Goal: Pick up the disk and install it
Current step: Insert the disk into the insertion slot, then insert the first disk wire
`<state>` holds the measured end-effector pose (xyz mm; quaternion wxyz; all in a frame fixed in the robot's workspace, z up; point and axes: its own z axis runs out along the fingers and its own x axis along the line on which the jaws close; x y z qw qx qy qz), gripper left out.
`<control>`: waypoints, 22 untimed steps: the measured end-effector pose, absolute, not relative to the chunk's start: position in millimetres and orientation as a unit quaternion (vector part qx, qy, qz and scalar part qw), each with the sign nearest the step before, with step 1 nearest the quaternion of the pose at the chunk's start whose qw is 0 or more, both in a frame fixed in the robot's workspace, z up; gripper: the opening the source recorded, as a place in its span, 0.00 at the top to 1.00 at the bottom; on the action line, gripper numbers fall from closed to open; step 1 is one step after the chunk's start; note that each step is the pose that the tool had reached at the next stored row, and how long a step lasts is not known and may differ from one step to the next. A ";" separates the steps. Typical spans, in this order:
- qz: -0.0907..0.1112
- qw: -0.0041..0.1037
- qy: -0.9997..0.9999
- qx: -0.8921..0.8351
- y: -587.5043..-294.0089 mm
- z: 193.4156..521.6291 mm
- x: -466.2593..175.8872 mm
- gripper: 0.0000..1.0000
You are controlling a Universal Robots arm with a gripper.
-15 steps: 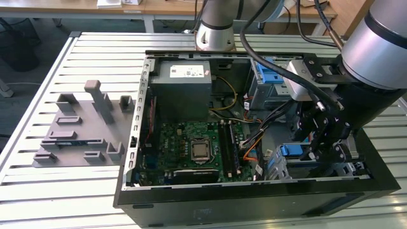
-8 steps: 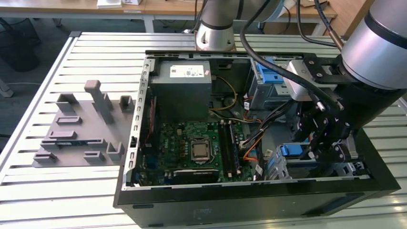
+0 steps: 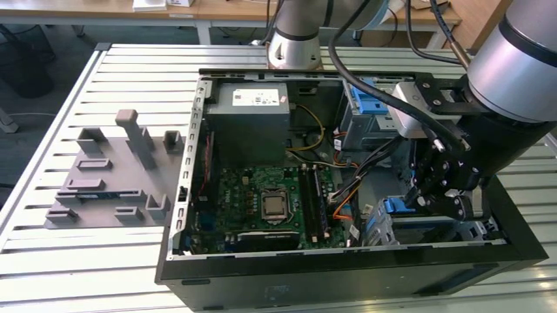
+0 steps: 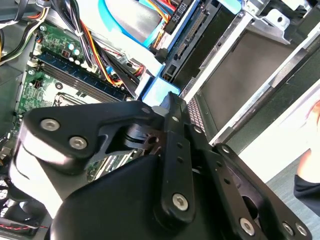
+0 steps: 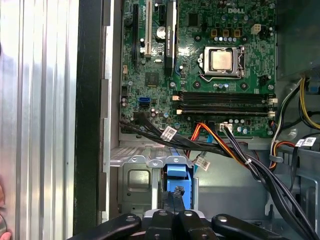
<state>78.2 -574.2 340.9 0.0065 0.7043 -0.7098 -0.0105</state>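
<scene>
The open black computer case (image 3: 348, 267) lies on a white slatted metal table (image 3: 87, 261); a grey moulded fixture tray (image 3: 109, 176) sits beside the case. The black gripper (image 5: 175, 210) reaches into the case's drive bay, its narrowly parted jaws at the blue-framed silver disk (image 5: 177, 182) standing on edge beside the green motherboard (image 5: 210, 65).

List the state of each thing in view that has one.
case: open, side panel off
CPU: in its socket, no cooler on it
disk: on edge in the drive bay, blue frame showing
gripper: inside the case, at the disk
</scene>
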 end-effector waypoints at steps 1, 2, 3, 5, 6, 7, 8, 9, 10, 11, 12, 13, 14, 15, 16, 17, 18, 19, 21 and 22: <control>-0.010 0.006 -0.710 0.704 -574.2 340.9 78.2 0.87; -0.010 0.006 -0.710 0.704 -574.2 340.9 78.2 0.87; -0.010 0.006 -0.710 0.704 -574.2 340.9 78.2 0.89; -0.010 0.006 -0.710 0.704 -574.2 340.9 78.2 0.89; -0.010 0.006 -0.710 0.704 -574.2 340.9 78.2 0.89; -0.010 0.007 -0.710 0.704 -574.2 340.8 78.2 0.89; -0.010 0.007 -0.710 0.704 -574.2 340.6 78.2 0.89; -0.010 0.007 -0.710 0.704 -574.2 340.6 78.2 0.89; -0.010 0.007 -0.710 0.704 -574.2 340.6 78.2 0.89; -0.010 0.006 -0.710 0.704 -574.2 340.6 78.2 0.89; -0.010 0.007 -0.710 0.704 -574.2 340.6 78.2 0.89; -0.010 0.006 -0.710 0.704 -574.2 340.6 78.2 0.89; -0.010 0.006 -0.710 0.704 -574.2 340.6 78.2 0.89; -0.010 0.007 -0.710 0.704 -574.2 340.6 78.2 0.89; -0.010 0.007 -0.710 0.704 -574.2 340.6 78.2 0.89; -0.010 0.006 -0.710 0.704 -574.2 340.6 78.3 0.89; -0.011 0.006 -0.710 0.704 -574.2 340.5 78.6 0.89; -0.011 0.006 -0.710 0.704 -574.2 340.4 79.3 0.89; -0.010 0.006 -0.710 0.704 -574.2 340.5 82.3 0.89; -0.010 0.007 -0.710 0.704 -574.2 340.6 83.6 0.89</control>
